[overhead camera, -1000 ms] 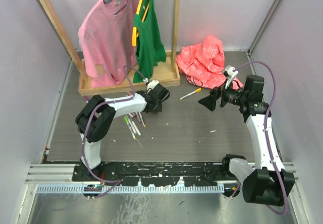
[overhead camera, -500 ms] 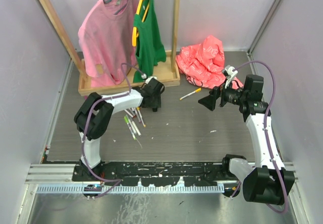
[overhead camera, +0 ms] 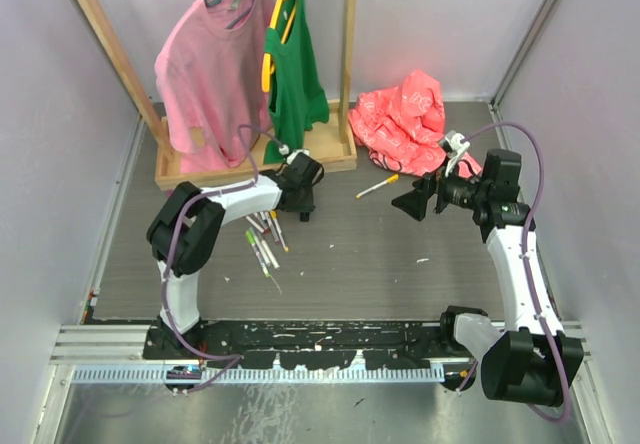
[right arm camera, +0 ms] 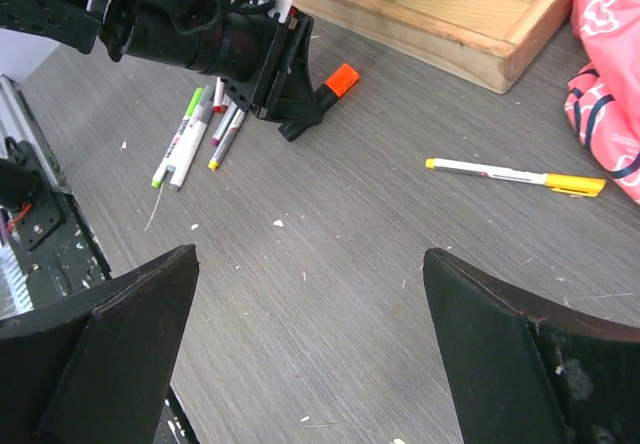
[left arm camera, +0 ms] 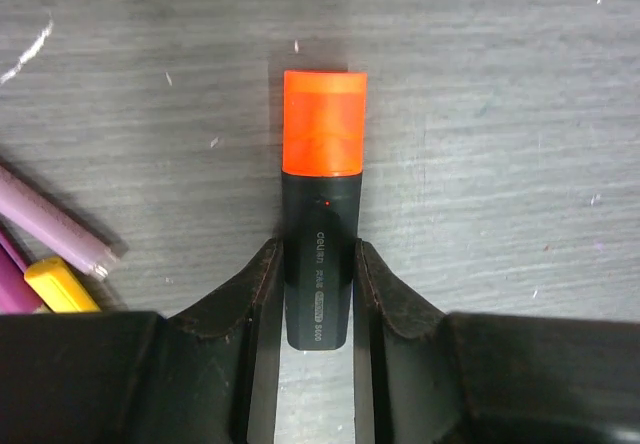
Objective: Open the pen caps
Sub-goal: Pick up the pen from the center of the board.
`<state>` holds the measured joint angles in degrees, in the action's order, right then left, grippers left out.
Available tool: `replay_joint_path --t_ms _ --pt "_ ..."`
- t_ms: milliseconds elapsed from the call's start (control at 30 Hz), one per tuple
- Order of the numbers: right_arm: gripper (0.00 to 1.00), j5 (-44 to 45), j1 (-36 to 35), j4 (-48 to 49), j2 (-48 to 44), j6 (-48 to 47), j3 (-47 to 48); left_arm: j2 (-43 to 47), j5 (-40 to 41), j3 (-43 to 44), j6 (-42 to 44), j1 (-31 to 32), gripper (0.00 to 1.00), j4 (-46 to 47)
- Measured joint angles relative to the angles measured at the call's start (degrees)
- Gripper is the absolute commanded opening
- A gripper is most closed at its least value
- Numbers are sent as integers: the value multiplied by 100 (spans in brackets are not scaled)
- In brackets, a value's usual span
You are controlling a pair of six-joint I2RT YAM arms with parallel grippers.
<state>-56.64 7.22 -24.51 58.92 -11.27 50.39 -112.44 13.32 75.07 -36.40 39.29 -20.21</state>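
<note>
Highlighter low centre of frame, left gripper clamped on its black barrel.
Likely light, stiff, slick; orange cap juts free above, best hold; right gripper gapes empty.

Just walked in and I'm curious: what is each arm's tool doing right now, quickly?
Left tool: closed on the black highlighter, its orange cap on.
Right tool: wide open, holding nothing.

Left tool clamped, right tool wide.
</note>
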Motion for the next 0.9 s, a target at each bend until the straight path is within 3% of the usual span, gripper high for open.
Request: replay_joint_path --t_ms 100,267,467,700,900 --pt "100 -186 -15 181 0 94 -175 208 -144 -269 -2 9 2 81" --pt "100 -590 -72 599 28 310 -566 1196 -647 -1416 -63 46 0 564" --pt "99 -802 -302 1377 111 723 -1027 2516 -1508 -2918 -669 98 0 2575" --pt "99 -588 -929 2275 223 1224 -1405 2599 -1923 -3982 -1733 310 0 4881" --pt "96 -85 -1388 3163 291 1829 -1792 2557 -1550 -4074 -2264 769 0 6017"
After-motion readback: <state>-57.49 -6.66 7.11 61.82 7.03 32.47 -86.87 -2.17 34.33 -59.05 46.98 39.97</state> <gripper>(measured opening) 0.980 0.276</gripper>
